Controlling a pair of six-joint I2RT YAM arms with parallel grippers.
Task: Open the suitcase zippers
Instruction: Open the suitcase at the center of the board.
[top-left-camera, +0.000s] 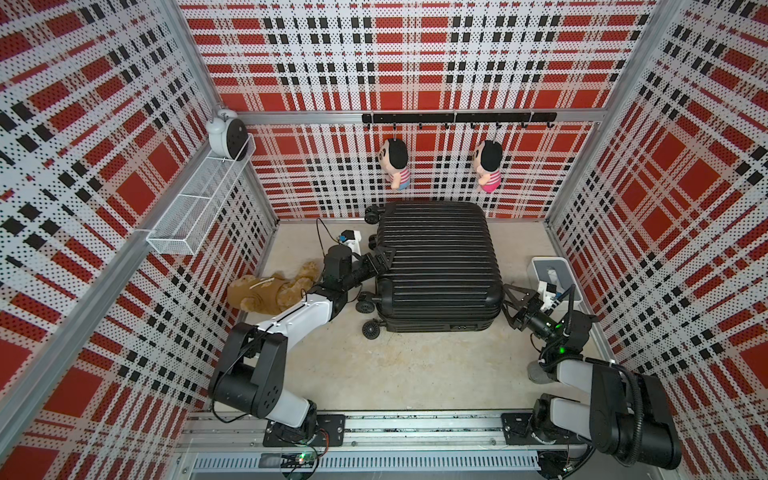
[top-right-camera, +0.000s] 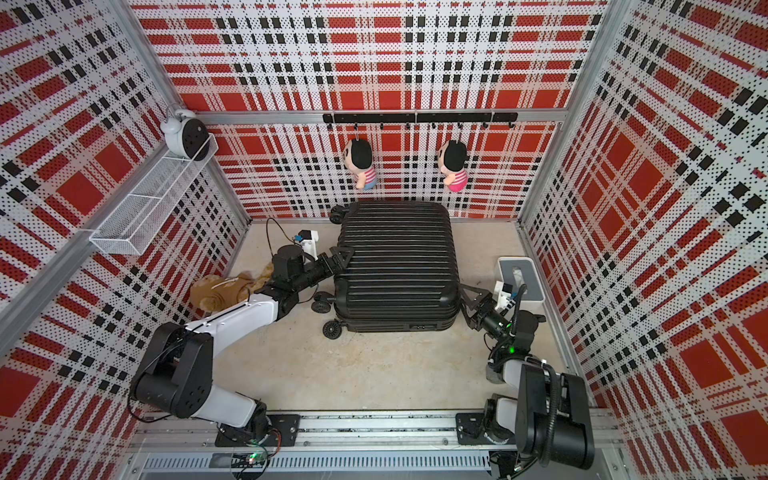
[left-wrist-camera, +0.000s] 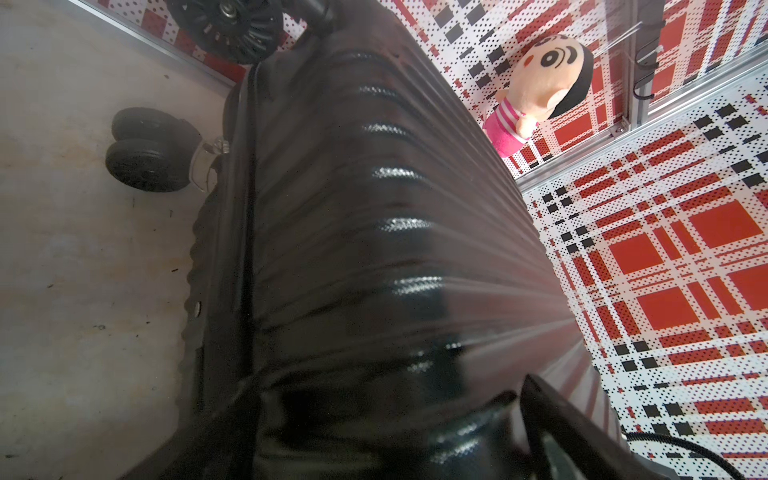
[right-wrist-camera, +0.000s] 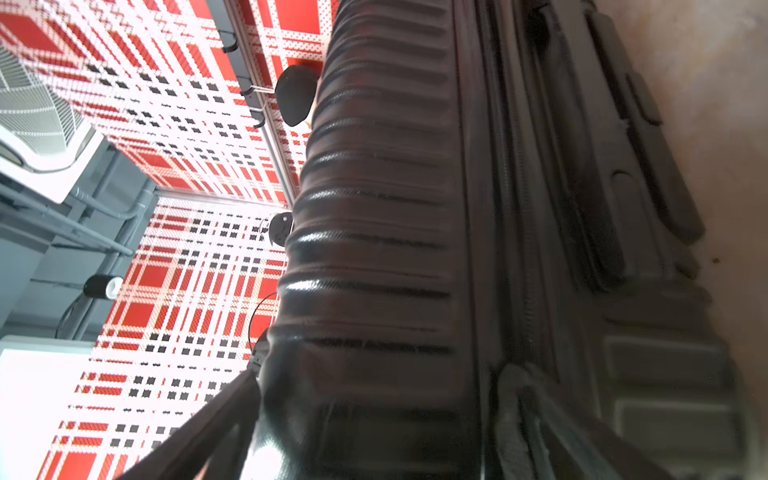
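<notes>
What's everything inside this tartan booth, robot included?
suitcase: one, black ribbed, lying flat mid-floor
zipper track: one, black, round the suitcase's side seam
hook rail: one, black, back wall
dolls: two, black-haired, hanging from the hook rail
wire basket: one, white, left wall
alarm clock: one, white, in the wire basket's far end
plush toy: one, brown, floor behind left arm
box: one, white, floor by right wall
left claw: one, black, open at the suitcase's wheel end
right claw: one, black, open at its opposite end
</notes>
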